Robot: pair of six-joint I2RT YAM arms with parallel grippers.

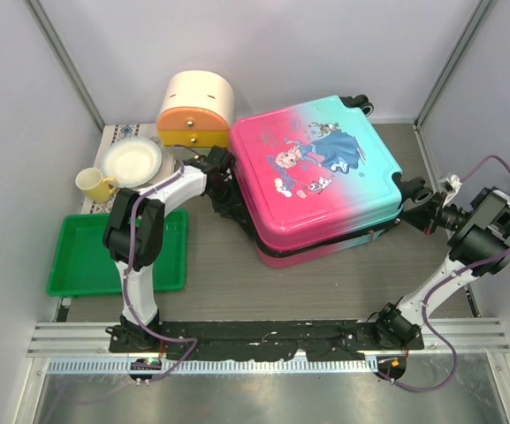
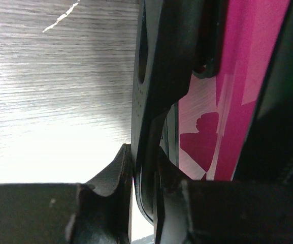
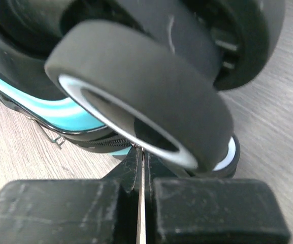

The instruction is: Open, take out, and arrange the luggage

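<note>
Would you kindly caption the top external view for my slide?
Left gripper at the luggage edge, right gripper beside its wheel.

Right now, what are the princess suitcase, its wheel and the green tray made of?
Suitcase: looks like hard plastic, glossy; light glints off its smooth pink-and-turquoise shell and the picture is printed on. Wheel: probably matte dark rubber or soft plastic over a white ring; it looks dull. Green tray: likely plastic, smooth, one even colour with shiny moulded rims.
</note>
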